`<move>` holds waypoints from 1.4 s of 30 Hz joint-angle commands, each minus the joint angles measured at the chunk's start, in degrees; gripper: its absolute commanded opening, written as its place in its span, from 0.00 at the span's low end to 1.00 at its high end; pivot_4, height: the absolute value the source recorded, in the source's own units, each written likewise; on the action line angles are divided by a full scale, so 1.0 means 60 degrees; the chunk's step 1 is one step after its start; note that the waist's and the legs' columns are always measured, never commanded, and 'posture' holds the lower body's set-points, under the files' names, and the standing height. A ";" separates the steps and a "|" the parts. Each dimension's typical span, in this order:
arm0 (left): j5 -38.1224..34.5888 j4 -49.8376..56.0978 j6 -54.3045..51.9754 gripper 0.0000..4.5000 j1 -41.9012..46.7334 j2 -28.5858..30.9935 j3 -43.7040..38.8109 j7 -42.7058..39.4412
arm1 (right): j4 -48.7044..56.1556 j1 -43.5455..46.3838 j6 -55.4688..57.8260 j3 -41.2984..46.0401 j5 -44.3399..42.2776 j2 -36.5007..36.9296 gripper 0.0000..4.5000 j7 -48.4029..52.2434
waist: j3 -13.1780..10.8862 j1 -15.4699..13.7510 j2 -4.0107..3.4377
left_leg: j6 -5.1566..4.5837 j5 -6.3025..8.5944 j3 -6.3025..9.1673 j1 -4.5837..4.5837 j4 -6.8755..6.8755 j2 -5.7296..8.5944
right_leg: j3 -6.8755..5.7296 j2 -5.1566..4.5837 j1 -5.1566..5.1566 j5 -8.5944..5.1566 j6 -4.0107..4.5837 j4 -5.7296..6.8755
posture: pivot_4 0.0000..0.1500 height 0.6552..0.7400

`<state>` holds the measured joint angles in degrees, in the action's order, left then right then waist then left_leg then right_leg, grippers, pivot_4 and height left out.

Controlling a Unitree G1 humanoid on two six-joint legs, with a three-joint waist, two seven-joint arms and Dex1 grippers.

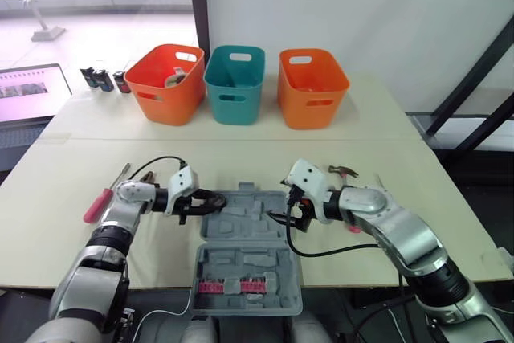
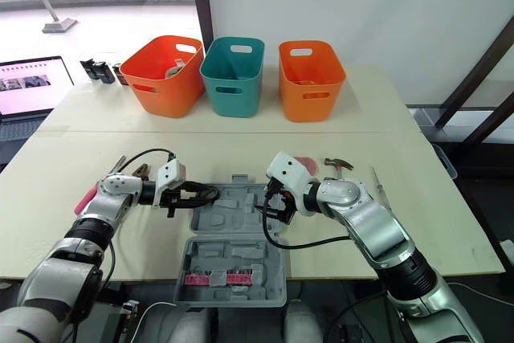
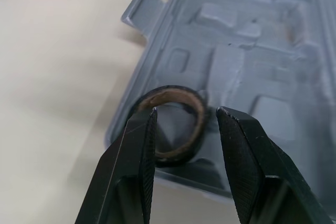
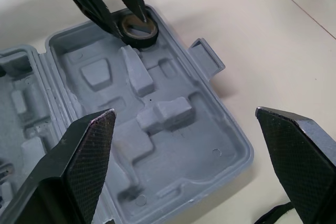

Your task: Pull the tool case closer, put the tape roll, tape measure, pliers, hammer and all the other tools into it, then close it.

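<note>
Left wrist view: left gripper [image 3: 186, 111] jaws spread astride tape roll [image 3: 173, 153] lying in tool case [image 1: 241, 234] corner. Right wrist view: right gripper [image 4: 184, 114] jaws wide apart over case

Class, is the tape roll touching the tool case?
Touching: the right wrist view shows the tape roll lying flat in a corner pocket of the tool case.

The teal basket [image 1: 249, 104] sits at the back of the pale table [image 1: 385, 122]. The left orange basket [image 1: 178, 99] is snug against it, and the right orange basket [image 1: 301, 92] is just beside it on the other side. Well left of the teal one are some small black gadgets [image 1: 100, 79], then a lit laptop [image 1: 28, 94].
</note>
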<state>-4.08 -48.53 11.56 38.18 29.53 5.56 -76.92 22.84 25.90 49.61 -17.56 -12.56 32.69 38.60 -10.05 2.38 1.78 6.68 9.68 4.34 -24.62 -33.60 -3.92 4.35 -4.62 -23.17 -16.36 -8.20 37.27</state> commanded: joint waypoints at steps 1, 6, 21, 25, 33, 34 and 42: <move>-0.0582 0.1084 -0.0713 0.42 -0.0038 0.0206 -0.0339 -0.0193 | 0.0474 0.0050 -0.0108 0.0126 -0.0033 0.0027 1.00 0.0015 | 0.0000 -0.0001 0.0000 | 0.0000 0.0000 0.0000 0.0000 0.0000 0.0000 | 0.0000 0.0000 0.0000 0.0000 0.0000 -0.0001 | 1.00 1.00; -0.0685 0.1465 -0.1081 0.42 -0.0220 0.0249 -0.0454 0.0189 | 0.0494 0.0073 -0.0095 0.0104 -0.0048 0.0010 1.00 0.0032 | 0.0000 -0.0003 0.0000 | 0.0000 0.0000 0.0000 0.0000 -0.0001 0.0000 | 0.0000 -0.0001 0.0001 0.0000 0.0000 -0.0002 | 1.00 1.00; 0.0213 0.0577 0.0676 0.42 -0.0655 0.0037 -0.0104 0.1506 | 0.0488 0.0117 -0.0091 0.0098 -0.0084 -0.0020 1.00 0.0082 | 0.0000 -0.0019 0.0000 | 0.0000 0.0000 -0.0001 -0.0001 -0.0001 0.0000 | 0.0000 0.0000 0.0000 0.0000 0.0001 -0.0006 | 1.00 1.00; 0.0425 0.0455 0.0972 0.42 -0.0695 0.0015 0.0032 0.1746 | 0.0538 0.0084 -0.0057 0.0128 -0.0137 -0.0045 1.00 0.0083 | 0.0000 -0.0027 0.0000 | 0.0000 0.0000 0.0000 -0.0001 0.0000 0.0000 | 0.0000 -0.0001 0.0000 -0.0001 0.0002 -0.0006 | 1.00 1.00; 0.0541 0.0487 0.1159 0.42 -0.0808 0.0104 0.0193 0.1731 | 0.0646 0.0005 -0.0018 0.0123 -0.0157 -0.0015 1.00 0.0094 | 0.0000 0.0004 0.0000 | 0.0000 0.0000 0.0000 0.0000 0.0000 0.0000 | 0.0000 0.0000 0.0000 -0.0001 0.0002 -0.0005 | 1.00 1.00; 0.0516 0.0506 0.1097 0.42 -0.0807 0.0118 0.0191 0.1702 | 0.0653 0.0003 -0.0019 0.0130 -0.0159 -0.0013 1.00 0.0098 | 0.0000 0.0002 0.0000 | 0.0000 0.0000 0.0000 0.0000 0.0000 0.0000 | 0.0000 0.0000 0.0000 -0.0001 0.0002 -0.0005 | 1.00 1.00; 0.0745 0.0569 0.0457 0.42 -0.0978 0.0413 0.0508 0.1426 | 0.0592 0.0099 -0.0092 0.0155 -0.0138 0.0006 1.00 0.0172 | 0.0001 0.0032 -0.0002 | 0.0000 0.0000 -0.0001 0.0006 0.0004 0.0000 | 0.0001 0.0000 0.0000 -0.0001 0.0003 -0.0005 | 1.00 1.00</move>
<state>-1.64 -44.45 15.53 33.86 30.72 7.37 -67.93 24.58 25.87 49.68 -17.56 -12.78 32.66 39.40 -10.05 2.58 1.77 6.68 9.69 4.33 -24.56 -33.57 -3.92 4.36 -4.62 -23.16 -16.37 -8.18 37.25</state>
